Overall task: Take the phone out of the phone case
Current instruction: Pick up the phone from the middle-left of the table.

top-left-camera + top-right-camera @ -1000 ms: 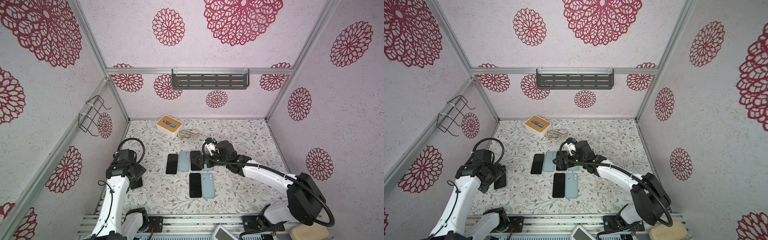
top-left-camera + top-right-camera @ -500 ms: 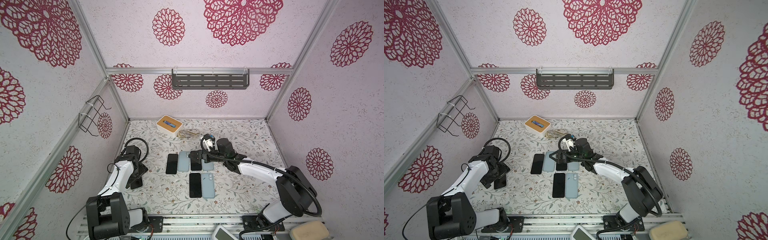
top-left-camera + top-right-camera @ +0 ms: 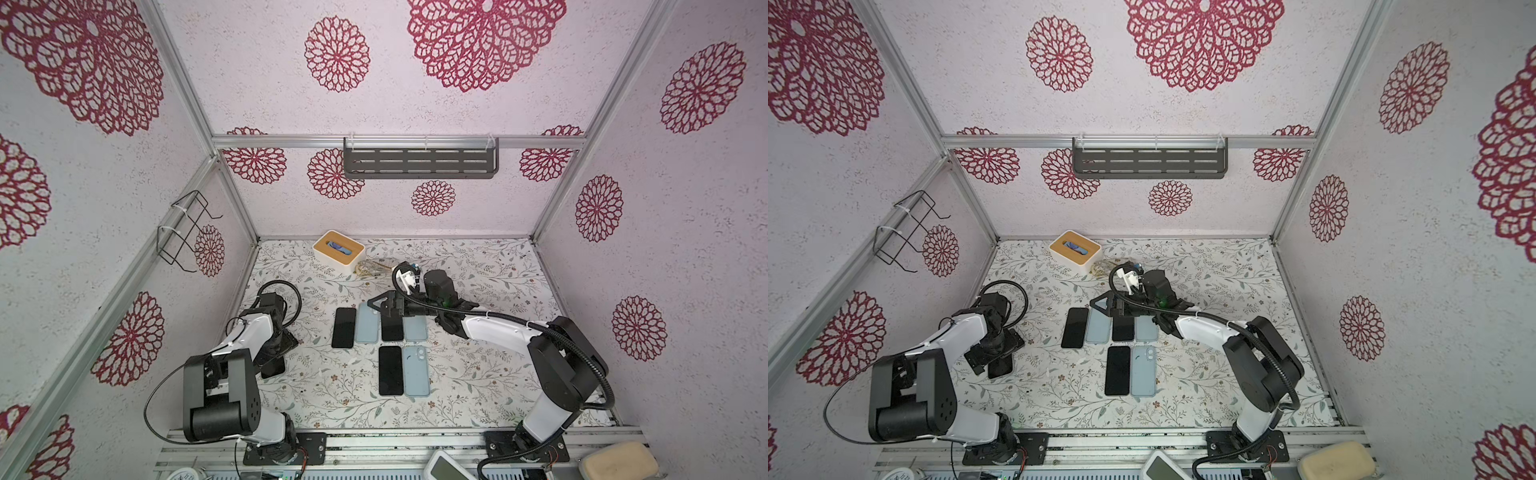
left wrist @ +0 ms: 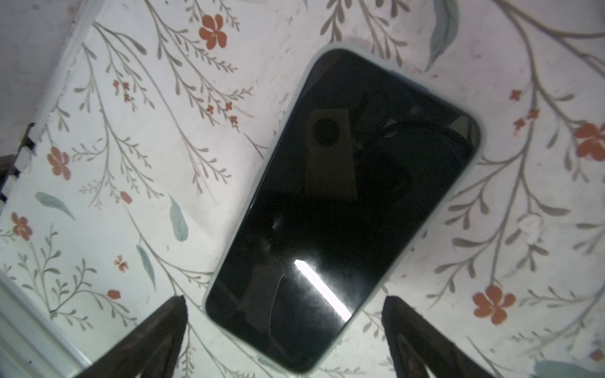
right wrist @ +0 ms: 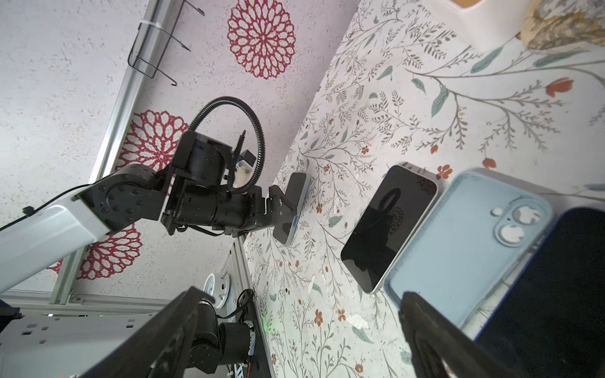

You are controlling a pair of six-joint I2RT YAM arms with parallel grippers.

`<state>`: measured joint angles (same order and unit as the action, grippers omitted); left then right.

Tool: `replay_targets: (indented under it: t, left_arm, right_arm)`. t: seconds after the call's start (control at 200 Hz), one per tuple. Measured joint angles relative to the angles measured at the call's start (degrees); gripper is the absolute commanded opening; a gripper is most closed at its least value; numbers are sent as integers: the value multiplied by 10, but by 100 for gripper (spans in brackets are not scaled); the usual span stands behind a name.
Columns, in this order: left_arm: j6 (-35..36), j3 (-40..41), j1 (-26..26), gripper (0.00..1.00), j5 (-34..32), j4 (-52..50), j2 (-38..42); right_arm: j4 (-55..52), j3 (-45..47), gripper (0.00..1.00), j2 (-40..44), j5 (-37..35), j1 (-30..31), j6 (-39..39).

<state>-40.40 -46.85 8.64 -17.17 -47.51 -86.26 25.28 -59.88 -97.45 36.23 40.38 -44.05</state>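
The phone (image 4: 343, 209), black screen up, sits in its pale phone case (image 4: 476, 170) at the table's far left, partly under my left arm in both top views (image 3: 273, 368) (image 3: 1000, 367). My left gripper (image 4: 284, 299) is open just above it, one finger on each side of the phone's near end, touching neither side. My right gripper (image 3: 380, 305) (image 5: 301, 294) is open and empty over the middle row. There, three bare black phones (image 3: 344, 327) lie beside three empty pale blue cases (image 3: 367, 328).
A white tissue box with a wooden top (image 3: 338, 251) and a crumpled clear wrapper (image 3: 372, 268) sit at the back. A grey shelf (image 3: 419, 164) hangs on the back wall, a wire rack (image 3: 187, 232) on the left wall.
My left arm has folded down and drawn back, bringing its gripper low over the cased phone. The right gripper has drifted slightly left over the middle row. Phones and cases have not moved.
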Motion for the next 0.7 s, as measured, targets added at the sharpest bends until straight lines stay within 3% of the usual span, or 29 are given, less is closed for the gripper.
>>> replay_targets:
  t: [0.395,0.701]
  left_arm:
    - [3,-3,89,97,49,48,-25]
    - [1,9,128,97,93,87,-26]
  right_arm:
    - [-58,-61,99,-13,-2,18,11]
    - [-118,-68,99,-19,-7,22,22]
